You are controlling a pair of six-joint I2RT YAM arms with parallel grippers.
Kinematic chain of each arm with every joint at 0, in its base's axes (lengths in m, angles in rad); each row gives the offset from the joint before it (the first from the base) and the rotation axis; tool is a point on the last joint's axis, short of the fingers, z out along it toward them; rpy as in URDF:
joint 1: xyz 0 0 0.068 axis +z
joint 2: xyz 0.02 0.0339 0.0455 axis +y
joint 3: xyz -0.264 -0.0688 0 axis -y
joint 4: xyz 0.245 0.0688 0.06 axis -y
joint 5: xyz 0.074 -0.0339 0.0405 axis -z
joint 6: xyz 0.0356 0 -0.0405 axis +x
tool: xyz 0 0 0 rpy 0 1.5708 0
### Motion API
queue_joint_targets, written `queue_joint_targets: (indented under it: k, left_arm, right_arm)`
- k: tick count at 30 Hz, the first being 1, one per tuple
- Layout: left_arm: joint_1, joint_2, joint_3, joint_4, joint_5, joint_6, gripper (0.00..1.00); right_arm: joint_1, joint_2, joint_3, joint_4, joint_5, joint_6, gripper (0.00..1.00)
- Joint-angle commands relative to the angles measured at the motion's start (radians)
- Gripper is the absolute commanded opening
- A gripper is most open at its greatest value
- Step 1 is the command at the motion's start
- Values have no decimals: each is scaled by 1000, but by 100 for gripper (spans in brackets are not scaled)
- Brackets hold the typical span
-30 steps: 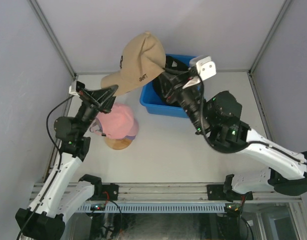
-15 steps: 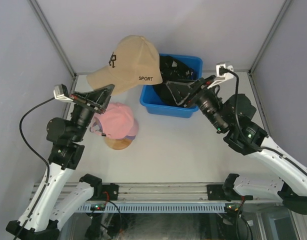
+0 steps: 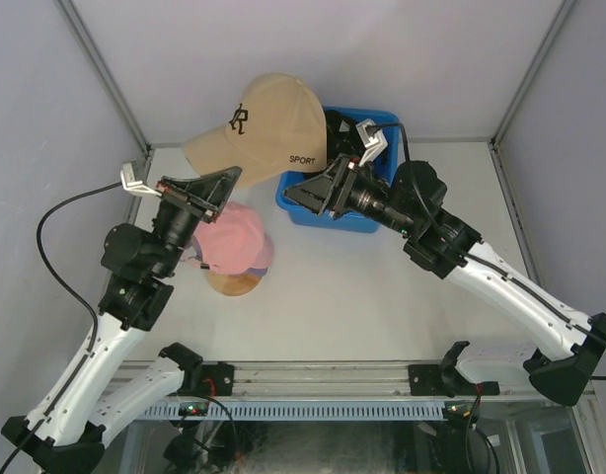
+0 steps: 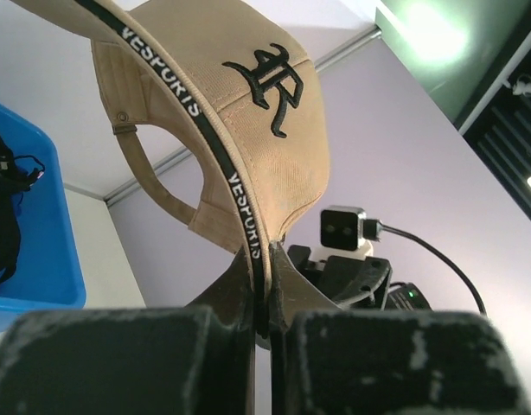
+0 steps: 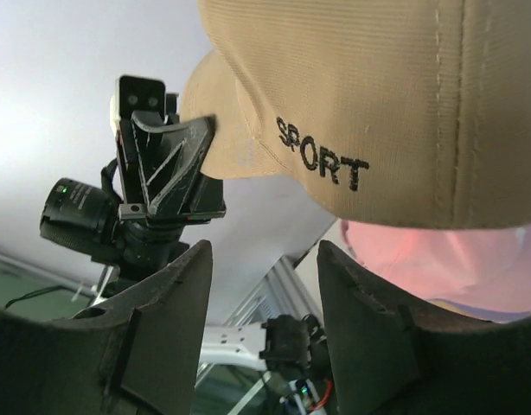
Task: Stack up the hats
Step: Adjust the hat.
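A tan cap (image 3: 262,120) with black lettering hangs in the air over the table's back left. My left gripper (image 3: 231,175) is shut on its lower edge; in the left wrist view the fingertips (image 4: 264,252) pinch the cap's (image 4: 265,112) black-trimmed brim. My right gripper (image 3: 295,190) stands open just right of and below the cap, with nothing between its fingers (image 5: 175,285). Its own view shows the tan cap (image 5: 404,104) above and the pink cap (image 5: 447,259) beyond. That pink cap (image 3: 236,240) sits on a round wooden stand (image 3: 234,285). A black cap (image 3: 344,128) lies in the bin.
A blue plastic bin (image 3: 318,214) stands at the back centre, right behind my right gripper, and shows at the left of the left wrist view (image 4: 36,259). Pale walls close the table at the back and both sides. A metal rail runs along the near edge.
My right gripper has opened and let go of the tan cap, swung out to the right, then come back beside it. The left gripper keeps its hold and the cap has turned slightly.
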Motion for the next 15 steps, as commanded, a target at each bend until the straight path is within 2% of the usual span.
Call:
queue_joint_targets:
  k: [1,9,15]
  left_arm:
    - [-39,8,79,80,-16,76,0]
    - [-70,17,69,97,-12,91,0]
    - [-74,14,71,113,6,109,0]
  right_arm:
    - [-13,3,44,97,-117,129,52]
    - [-50,48,63,200,-198,219,53]
    - [-71,110,115,185,-257,256,53]
